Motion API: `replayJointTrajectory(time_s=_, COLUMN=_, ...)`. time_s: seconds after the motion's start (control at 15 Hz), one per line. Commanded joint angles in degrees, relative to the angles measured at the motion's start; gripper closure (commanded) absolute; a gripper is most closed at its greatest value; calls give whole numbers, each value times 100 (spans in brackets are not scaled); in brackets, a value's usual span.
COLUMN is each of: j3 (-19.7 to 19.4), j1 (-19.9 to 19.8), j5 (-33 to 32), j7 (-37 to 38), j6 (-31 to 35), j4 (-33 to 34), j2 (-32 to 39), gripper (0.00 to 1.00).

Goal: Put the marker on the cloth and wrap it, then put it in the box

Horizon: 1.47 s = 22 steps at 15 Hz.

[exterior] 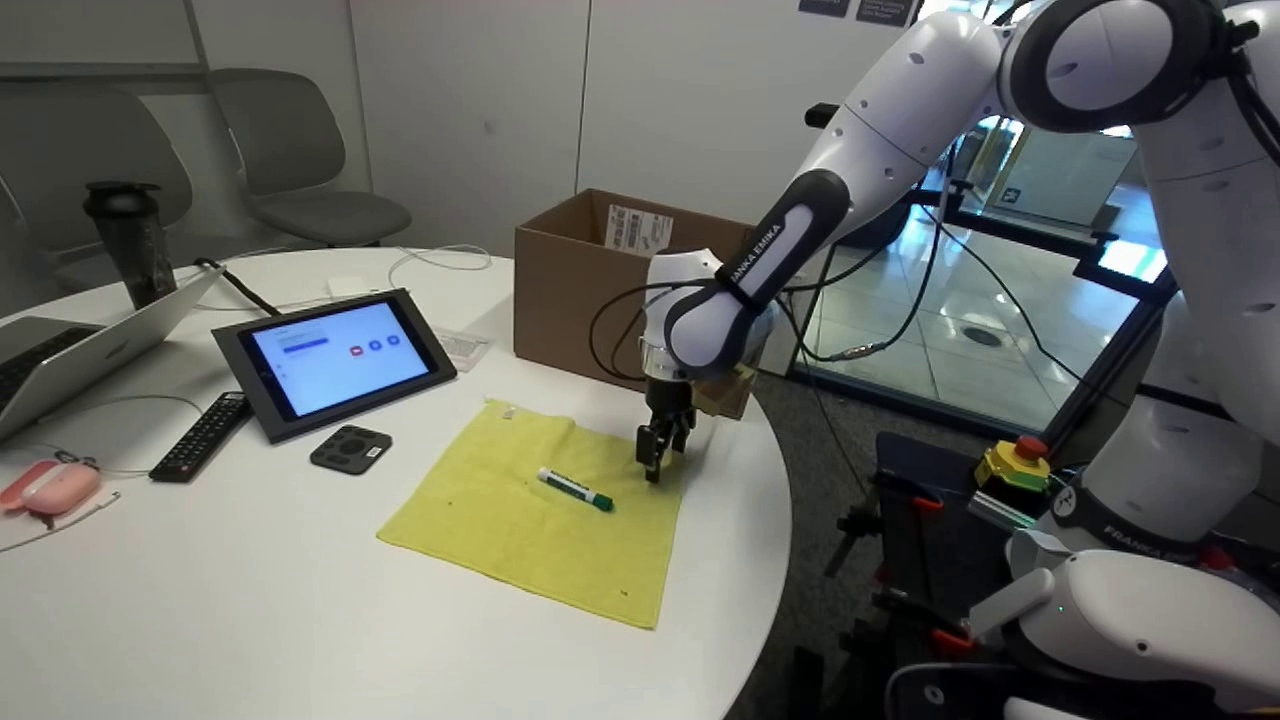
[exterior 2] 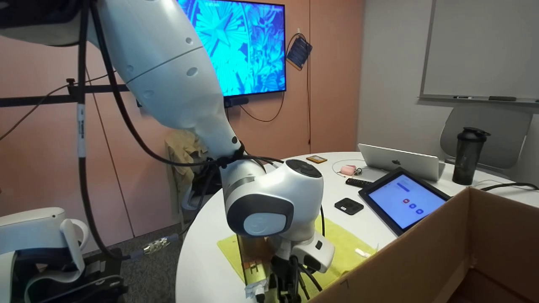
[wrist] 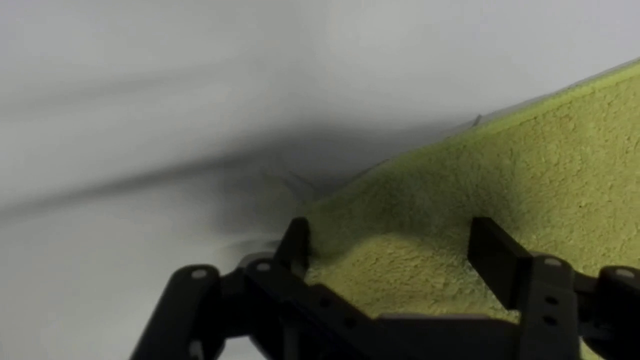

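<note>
Black two-finger gripper [wrist: 390, 230] is released — jaws parted over a corner of the yellow square fabric cloth [exterior: 520, 550]; wrist view has one finger right at the cloth's edge, the other over it, fabric showing between. Can't tell if the tips touch it. Cloth is spread on the round white table [exterior: 300, 620], slightly rippled, unwrapped. Slim white-and-green marker [exterior: 575, 489] lies on the cloth near its middle, apart from the jaws, green end nearer the gripper. Open-top brown cardboard box [exterior: 575, 300] with a white label [exterior: 638, 230] on its inner wall stands on the table near the cloth — behind the gripper in an exterior view. Also on the table: black-framed tablet [exterior: 340, 350] with lit screen, long black remote control [exterior: 202, 437], flat black rounded-square device [exterior: 351, 449], pink rounded case [exterior: 62, 489], silver laptop [exterior: 110, 350], dark shaker bottle [exterior: 132, 245].
</note>
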Motion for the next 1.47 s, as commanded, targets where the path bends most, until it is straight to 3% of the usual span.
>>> replayJointTrajectory(time_s=0.0, j3=124, j1=-21, j5=-32, j7=-132, j6=-216, j4=199, j2=60, gripper=47)
replayJointTrajectory(time_s=0.47, j3=165, j1=184, j5=-176, j7=-139, j6=-496, j4=225, j2=-178, gripper=98)
replayJointTrajectory(time_s=1.0, j3=184, j1=526, j5=-526, j7=-117, j6=-741, j4=38, j2=-696, gripper=99)
replayJointTrajectory(time_s=1.4, j3=366, j1=1055, j5=-811, j7=44, j6=-992, j4=-62, j2=-1044, gripper=99)
